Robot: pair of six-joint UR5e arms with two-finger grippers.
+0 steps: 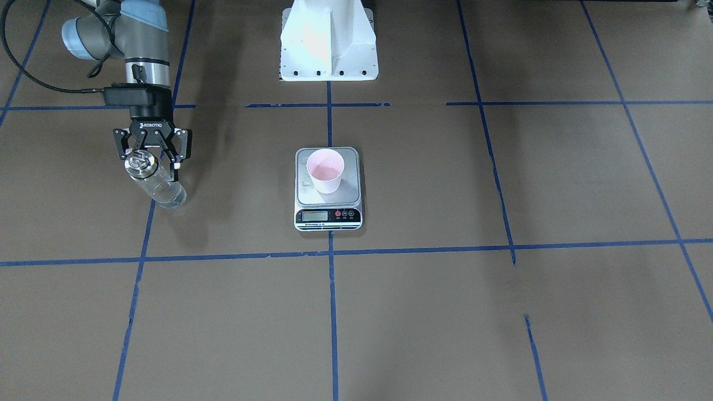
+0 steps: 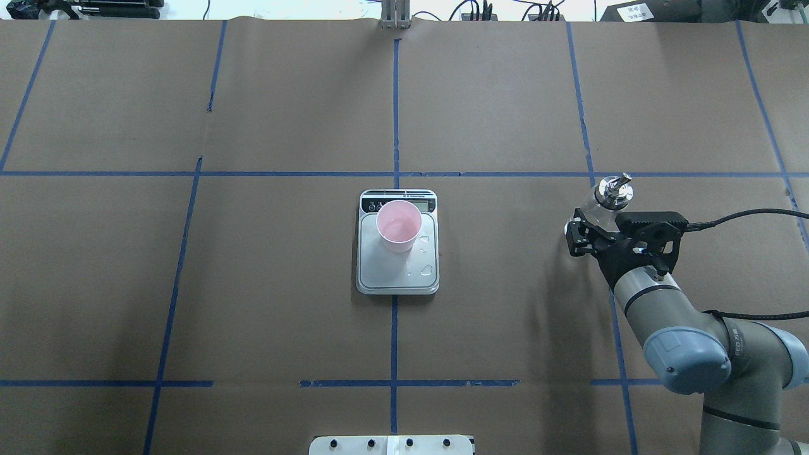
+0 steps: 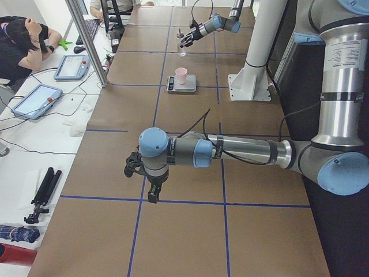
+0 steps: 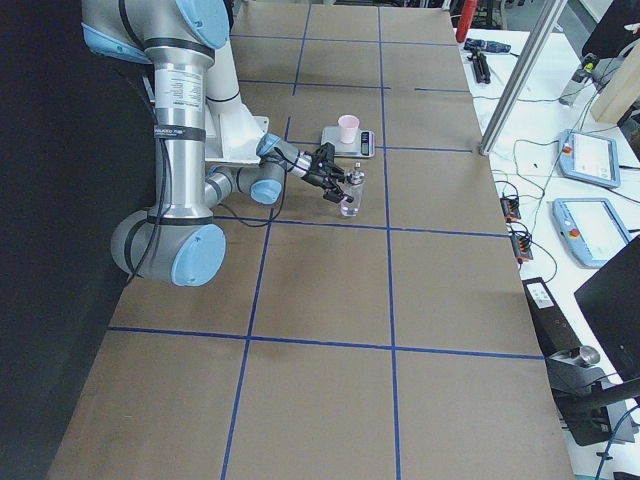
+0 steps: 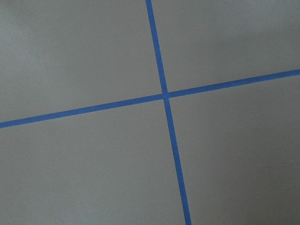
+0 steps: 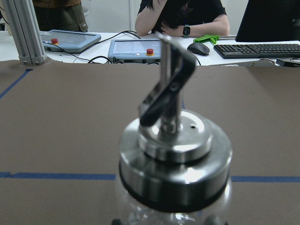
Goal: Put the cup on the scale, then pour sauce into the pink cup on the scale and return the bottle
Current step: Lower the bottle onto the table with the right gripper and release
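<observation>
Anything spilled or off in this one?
Yes. Clear droplets lie on the scale, on its plate beside the upright cup, which looks like a spill from pouring. The bottle is in the right gripper, away from the scale.

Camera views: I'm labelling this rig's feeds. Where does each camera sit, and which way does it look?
Front-facing: across the table, facing the robot base; right gripper around bottle.
Overhead: behind the robot, looking down; right arm, cup on scale.
Exterior left: table end; left arm near.
Exterior right: opposite end; right arm near.
Left wrist: down at taped table; no body.
Right wrist: bottle's spout close, operators beyond.
Shared: front-facing and overhead show cup on scale.
</observation>
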